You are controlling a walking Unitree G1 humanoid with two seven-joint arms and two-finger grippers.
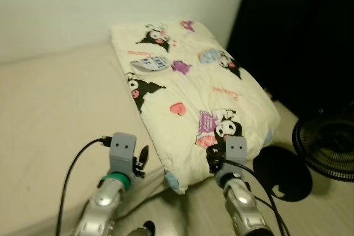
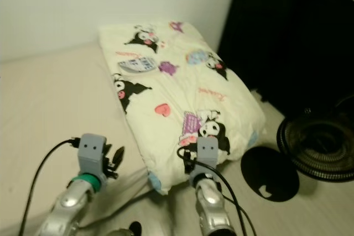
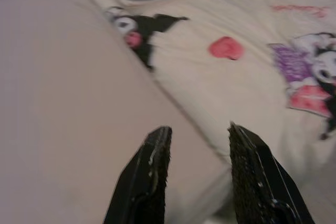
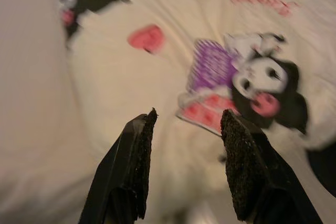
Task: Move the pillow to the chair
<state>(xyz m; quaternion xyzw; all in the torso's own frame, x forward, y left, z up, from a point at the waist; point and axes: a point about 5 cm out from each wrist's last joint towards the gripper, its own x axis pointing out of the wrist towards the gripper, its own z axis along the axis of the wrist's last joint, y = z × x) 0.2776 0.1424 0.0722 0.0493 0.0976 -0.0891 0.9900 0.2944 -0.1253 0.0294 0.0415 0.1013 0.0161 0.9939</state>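
Head views: left gripper [image 1: 142, 160] above beige bed surface [image 1: 61, 109], just beside pillow's near-left edge; fingers parted, holding nothing. Right gripper [image 2: 191, 157] at pillow's near end. Cartoon-print cream pillow [image 1: 188, 89] lies on bed, near corner overhanging; pink script on print unreadable.
Left wrist view: fingers [image 3: 152, 166] apart, empty, over bed beside pillow.
Right wrist view: fingers [image 4: 139, 156] spread wide over pillow print, gripping nothing.

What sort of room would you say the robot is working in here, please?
Most likely a bedroom. A cartoon-print pillow lies on a beige mattress against a white wall, and a black floor fan stands beside the bed. Both the left gripper and the right gripper are open, near the pillow's closest end.
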